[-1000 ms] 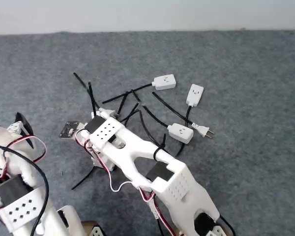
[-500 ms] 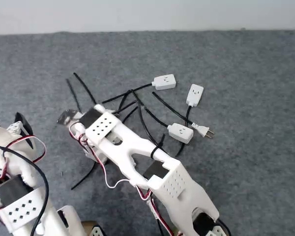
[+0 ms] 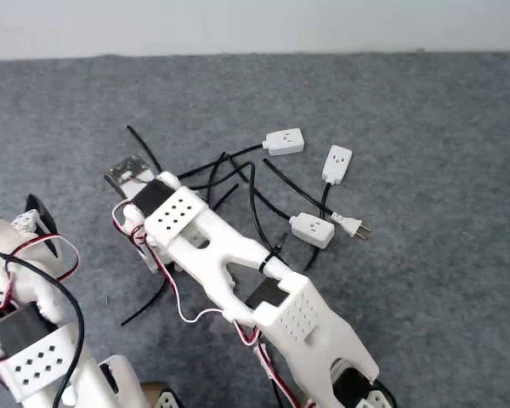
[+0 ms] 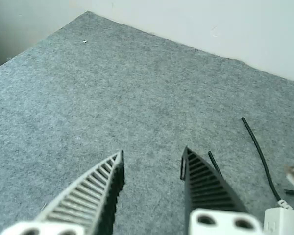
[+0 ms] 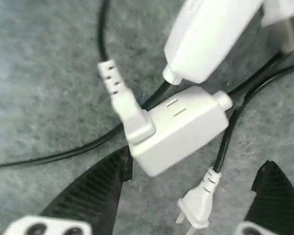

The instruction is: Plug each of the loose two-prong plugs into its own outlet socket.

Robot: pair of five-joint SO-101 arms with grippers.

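The high view looks down from behind the arms over the grey tabletop [image 3: 425, 127] toward the back wall [image 3: 255, 25]. The left wrist view looks out from high up past the left gripper [image 4: 154, 152], sharing that tabletop and wall. The right wrist view points steeply down, close on a white socket block [image 5: 181, 127].

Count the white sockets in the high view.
3: back socket; right socket beside it; near socket by the arm. More may hide under that arm; the right wrist view shows another socket.
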